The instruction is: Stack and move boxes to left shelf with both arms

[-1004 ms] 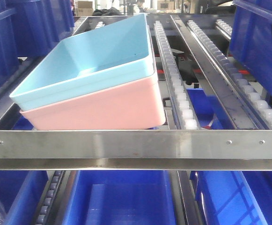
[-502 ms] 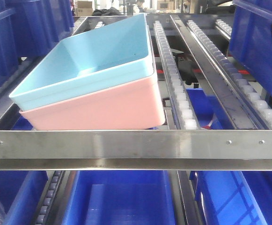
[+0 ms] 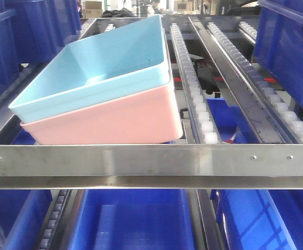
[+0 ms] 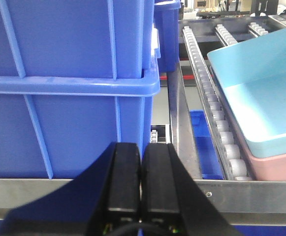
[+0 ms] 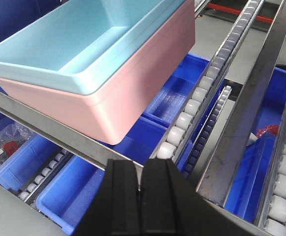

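The stacked boxes — sky-blue bin [image 3: 109, 62] nested in the pink bin [image 3: 120, 122] — are sitting on the shelf [image 3: 151, 159] between the two grippers, right of the left gripper [image 4: 141, 196] and left of the right gripper [image 5: 142, 206], long axis running away down the rollers [image 3: 195, 99], and both grippers are showing fingers pressed together, holding nothing.

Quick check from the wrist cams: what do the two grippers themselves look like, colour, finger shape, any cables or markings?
Both match. The left gripper has two matte black fingers, blocky and flat-faced, widening toward the base, with a black cable and small greenish specks at the bottom edge. The right gripper is the same matte black, angular pair; no cable or markings show in its view.
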